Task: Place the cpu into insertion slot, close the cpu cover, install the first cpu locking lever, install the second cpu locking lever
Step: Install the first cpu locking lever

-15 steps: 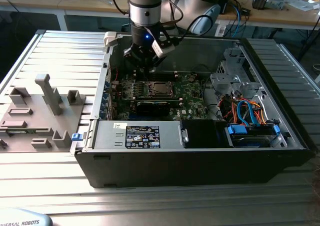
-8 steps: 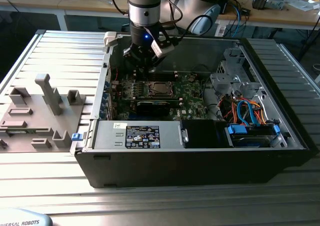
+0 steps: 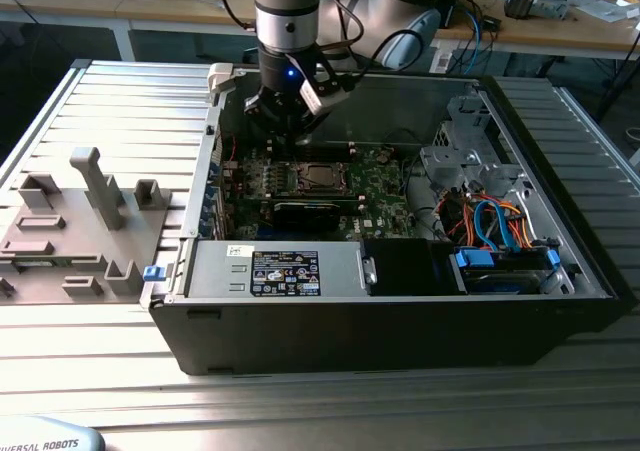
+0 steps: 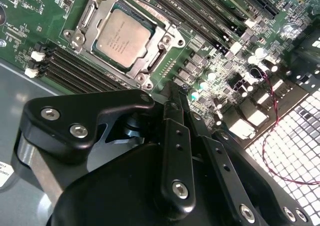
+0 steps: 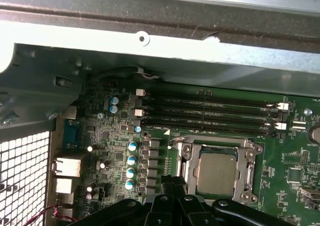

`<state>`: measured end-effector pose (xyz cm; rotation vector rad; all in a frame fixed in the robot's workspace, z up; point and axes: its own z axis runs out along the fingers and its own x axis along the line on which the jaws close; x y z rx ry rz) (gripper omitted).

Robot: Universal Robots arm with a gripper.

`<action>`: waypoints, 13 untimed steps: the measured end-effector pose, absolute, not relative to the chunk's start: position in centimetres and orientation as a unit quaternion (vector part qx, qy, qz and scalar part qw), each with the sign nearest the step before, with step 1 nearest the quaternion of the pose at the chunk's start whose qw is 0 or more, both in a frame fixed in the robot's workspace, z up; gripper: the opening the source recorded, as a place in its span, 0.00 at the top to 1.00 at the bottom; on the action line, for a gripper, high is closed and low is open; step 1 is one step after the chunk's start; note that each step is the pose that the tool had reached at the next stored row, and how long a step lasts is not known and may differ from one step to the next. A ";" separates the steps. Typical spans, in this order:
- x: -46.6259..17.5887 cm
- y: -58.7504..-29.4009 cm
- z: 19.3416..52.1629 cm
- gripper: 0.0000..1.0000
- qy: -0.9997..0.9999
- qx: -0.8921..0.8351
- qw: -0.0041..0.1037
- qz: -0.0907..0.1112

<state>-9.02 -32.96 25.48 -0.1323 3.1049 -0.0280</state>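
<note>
From the exterior view, the arm reaches down into the open computer case (image 3: 590, 271), its gripper (image 3: 283, 121) hanging above the green motherboard (image 3: 380, 196), just toward the exterior view's left of the cpu (image 3: 318, 178), which sits in its socket near the middle of the board. A grey fixture tray (image 3: 60, 241) lies outside the case on the exterior view's left.

In the second wrist view the gripper (image 4: 172, 98) has its black fingers (image 4: 176, 136) drawn together with nothing between them; the jaws are closed and empty. The cpu (image 4: 121, 35) lies flat in the slot with the cpu cover (image 4: 150, 60) down around it, just past the fingertips and not touched.

In the first wrist view, the cpu (image 5: 216, 173) and cpu cover (image 5: 247, 171) lie just beyond the fingers (image 5: 172, 196), beside the memory slots (image 5: 210, 116).
</note>
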 end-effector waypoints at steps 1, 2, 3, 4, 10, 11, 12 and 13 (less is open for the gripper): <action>-9.1 -33.0 25.5 0.89 0.999 -0.043 0.017 -0.009; -9.1 -33.0 25.5 0.89 0.999 -0.043 0.017 -0.009; -9.2 -33.0 25.5 0.89 0.999 -0.043 0.017 -0.009; -9.3 -33.0 25.5 0.89 0.999 -0.043 0.017 -0.009; -9.6 -33.0 25.5 0.89 0.999 -0.043 0.017 -0.009; -9.6 -33.0 25.5 0.89 0.999 -0.043 0.017 -0.009; -9.7 -33.0 25.5 0.89 0.999 -0.043 0.017 -0.009; -9.7 -33.0 25.5 0.89 0.999 -0.043 0.017 -0.009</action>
